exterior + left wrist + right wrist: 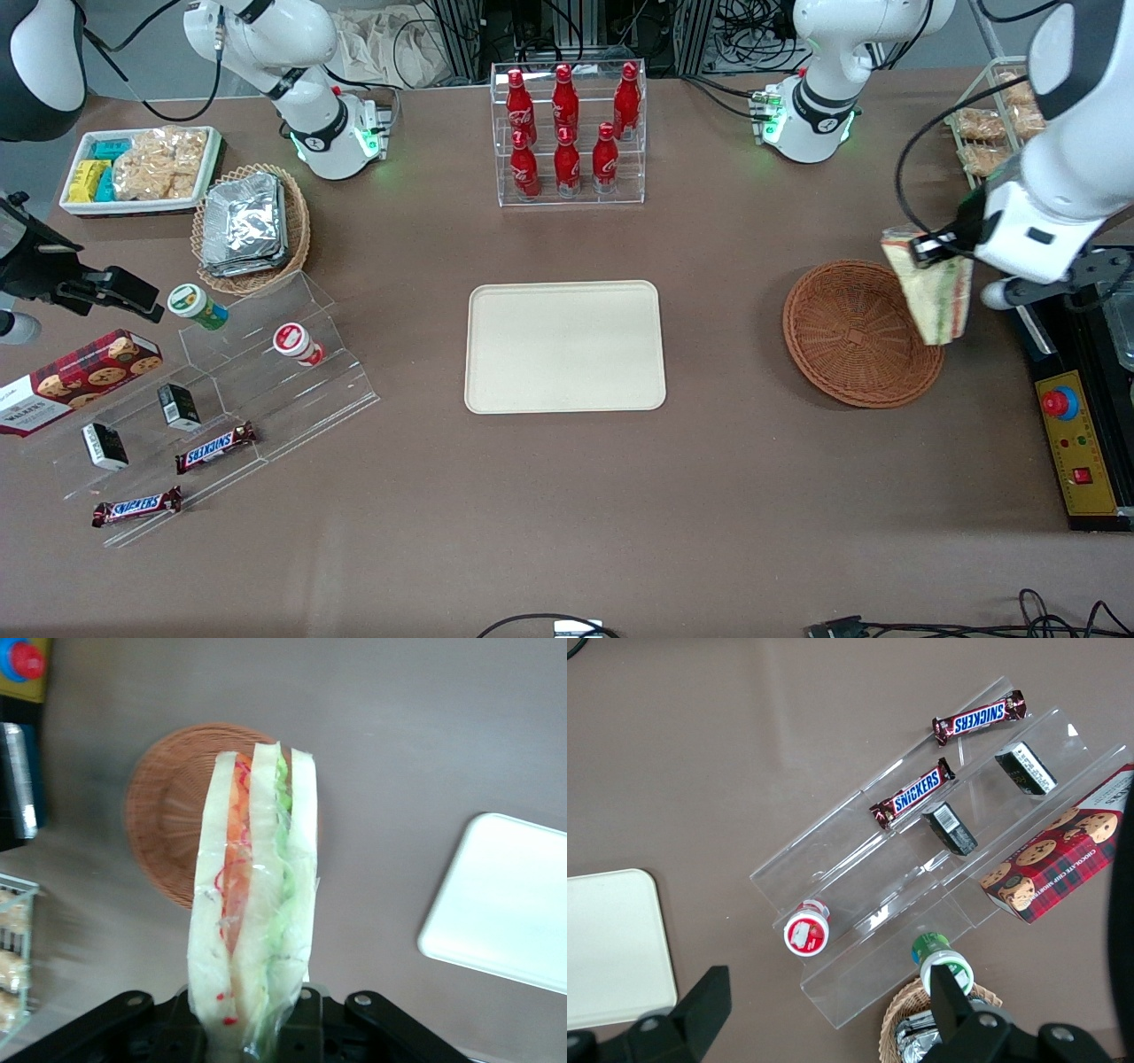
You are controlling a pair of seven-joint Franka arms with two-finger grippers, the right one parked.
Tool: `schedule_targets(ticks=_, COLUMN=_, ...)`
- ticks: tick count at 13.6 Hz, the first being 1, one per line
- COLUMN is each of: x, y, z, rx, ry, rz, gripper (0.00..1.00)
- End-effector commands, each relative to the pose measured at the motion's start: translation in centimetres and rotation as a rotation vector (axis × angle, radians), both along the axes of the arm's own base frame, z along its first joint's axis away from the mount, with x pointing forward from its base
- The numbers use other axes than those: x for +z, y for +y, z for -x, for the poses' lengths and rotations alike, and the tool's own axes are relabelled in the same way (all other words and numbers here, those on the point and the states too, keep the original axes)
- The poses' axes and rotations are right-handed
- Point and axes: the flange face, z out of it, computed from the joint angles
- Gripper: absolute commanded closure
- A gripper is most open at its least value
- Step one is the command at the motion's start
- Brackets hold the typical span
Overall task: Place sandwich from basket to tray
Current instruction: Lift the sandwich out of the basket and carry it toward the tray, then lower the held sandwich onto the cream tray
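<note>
1. Pale bread in clear wrap makes the triangular sandwich (935,288), with green and red filling stripes along its edge; it hangs in the air, held at one end, above the rim of the basket that lies toward the working arm's end of the table.
2. In the wrist view the sandwich (257,895) stands out from the black two-finger gripper (257,1041), whose fingers are pinching its narrow end from both sides.
3. In the front view the gripper (930,248) is at about 1 o'clock from the centre of the round reddish-brown wicker basket (855,337).
4. Nothing lies inside the basket (168,828); the sandwich does not touch its weave.
5. The flat rectangular cream-beige plastic tray (565,346) lies at 9 o'clock from the basket, well apart from it, with its surface bare.
6. At 12 o'clock from the tray stands a clear acrylic rack of red bottles (567,133), farther from the front camera.
7. Toward the parked arm's end of the table, a lighter tan oval wicker basket (297,221) holds silver foil packets (244,221).
</note>
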Motion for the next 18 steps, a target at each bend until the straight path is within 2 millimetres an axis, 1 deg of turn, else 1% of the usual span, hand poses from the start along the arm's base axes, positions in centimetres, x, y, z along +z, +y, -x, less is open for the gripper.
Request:
schedule_targets(ticks=1, x=0.2, y=-10.0, z=0.6, rx=-0.031, ry=0.018, rz=0.016, gripper=0.96)
schedule_targets(ticks=3, x=-0.9, y=-18.1, z=2.6, rx=-0.053, ry=0.021, rz=0.021, gripper=0.96)
schedule_targets(ticks=4, x=-1.6, y=-21.4, z=3.3, rx=-0.087, ry=0.018, rz=0.028, gripper=0.96)
schedule_targets(ticks=5, x=-2.3, y=-24.0, z=4.1, rx=-0.106, ry=0.008, rz=0.023, gripper=0.96)
schedule_targets(ticks=6, x=-3.7, y=-25.5, z=4.3, rx=-0.115, ry=-0.004, rz=0.005, gripper=0.96)
schedule_targets(ticks=7, x=-4.9, y=-26.6, z=4.2, rx=-0.128, ry=-0.021, rz=0.016, gripper=0.94)
schedule_targets(ticks=8, x=-7.4, y=-28.0, z=4.9, rx=-0.153, ry=-0.022, rz=0.018, gripper=0.94)
schedule_targets(ticks=9, x=-9.8, y=-28.8, z=5.2, rx=-0.166, ry=-0.045, rz=0.027, gripper=0.93)
schedule_targets(ticks=11, x=-16.6, y=-29.7, z=6.4, rx=-0.187, ry=-0.076, rz=0.025, gripper=0.93)
schedule_targets(ticks=12, x=-19.9, y=-30.0, z=6.7, rx=-0.166, ry=-0.090, rz=0.032, gripper=0.93)
schedule_targets(ticks=14, x=-25.6, y=-30.1, z=6.0, rx=-0.141, ry=-0.085, rz=0.020, gripper=0.93)
schedule_targets(ticks=16, x=-29.4, y=-30.1, z=5.7, rx=-0.155, ry=-0.098, rz=-0.027, gripper=0.93)
schedule_targets(ticks=17, x=-30.7, y=-30.3, z=5.7, rx=-0.136, ry=-0.089, rz=-0.021, gripper=0.93)
schedule_targets(ticks=18, x=-31.6, y=-31.0, z=6.2, rx=-0.144, ry=-0.084, rz=-0.003, gripper=0.93)
